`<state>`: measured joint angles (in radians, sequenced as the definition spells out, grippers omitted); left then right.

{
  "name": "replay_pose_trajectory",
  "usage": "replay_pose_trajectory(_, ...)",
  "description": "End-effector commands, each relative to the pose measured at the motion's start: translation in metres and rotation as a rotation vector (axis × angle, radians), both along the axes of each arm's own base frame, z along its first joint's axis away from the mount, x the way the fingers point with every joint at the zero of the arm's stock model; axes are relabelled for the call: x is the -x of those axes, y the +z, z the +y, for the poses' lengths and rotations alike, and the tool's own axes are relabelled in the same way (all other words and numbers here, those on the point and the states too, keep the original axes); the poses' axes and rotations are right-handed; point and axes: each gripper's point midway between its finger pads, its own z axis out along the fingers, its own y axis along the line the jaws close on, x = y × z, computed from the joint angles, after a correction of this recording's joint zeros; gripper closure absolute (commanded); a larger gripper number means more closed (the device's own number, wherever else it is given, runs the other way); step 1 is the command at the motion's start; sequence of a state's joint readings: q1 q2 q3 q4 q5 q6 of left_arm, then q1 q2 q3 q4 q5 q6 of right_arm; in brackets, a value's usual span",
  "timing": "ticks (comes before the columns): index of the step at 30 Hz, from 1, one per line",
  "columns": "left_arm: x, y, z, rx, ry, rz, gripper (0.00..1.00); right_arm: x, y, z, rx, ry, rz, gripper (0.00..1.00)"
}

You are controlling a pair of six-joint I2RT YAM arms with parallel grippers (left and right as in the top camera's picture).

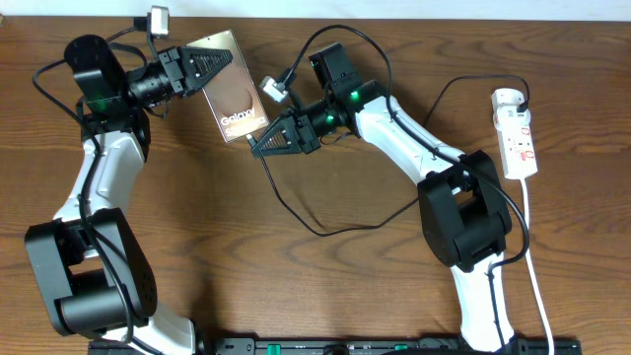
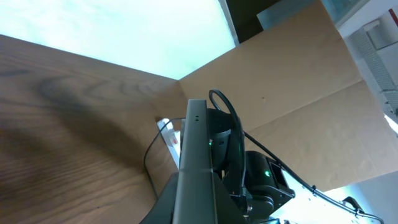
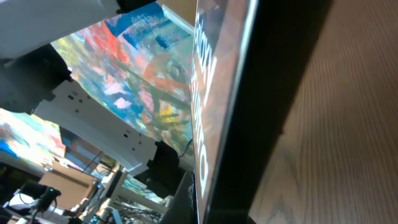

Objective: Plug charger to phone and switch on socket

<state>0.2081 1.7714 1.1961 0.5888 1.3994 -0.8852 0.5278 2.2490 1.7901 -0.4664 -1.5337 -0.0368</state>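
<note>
The phone (image 1: 233,91) has a bronze-brown face with white "Galaxy" lettering and is held tilted above the table at the back. My left gripper (image 1: 204,67) is shut on its upper left edge. In the left wrist view the phone's thin edge (image 2: 196,168) runs up between the jaws. My right gripper (image 1: 264,144) is at the phone's lower corner, shut where the charger (image 1: 317,231) begins. The connector tip is just visible. The phone (image 3: 214,106) runs up the middle of the right wrist view. The thin black cable loops across the table to the socket (image 1: 519,138), a white power strip at the far right.
The socket's thick white cord (image 1: 537,276) runs down the right side toward the front edge. The right arm's base (image 1: 463,217) stands between the cable loop and the socket. The left arm's base (image 1: 221,346) stands at the front left.
</note>
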Motion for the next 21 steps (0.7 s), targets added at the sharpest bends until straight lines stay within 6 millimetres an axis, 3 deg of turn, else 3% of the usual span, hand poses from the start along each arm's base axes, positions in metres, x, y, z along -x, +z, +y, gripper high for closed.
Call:
replay_pose_trajectory(1, 0.013, 0.003, -0.011, -0.014, -0.09, -0.053, 0.93, -0.002, 0.018, -0.004, -0.025, 0.005, -0.001, 0.99)
replay_pose_trajectory(11, 0.015, 0.003, -0.012, -0.019, -0.102, -0.067, 0.93, -0.005, 0.021, -0.002, -0.033, 0.005, -0.015, 0.99)
replay_pose_trajectory(21, 0.005, 0.002, -0.008, -0.009, -0.038, -0.027, 0.93, -0.005, 0.021, -0.002, -0.033, 0.005, -0.017, 0.99)
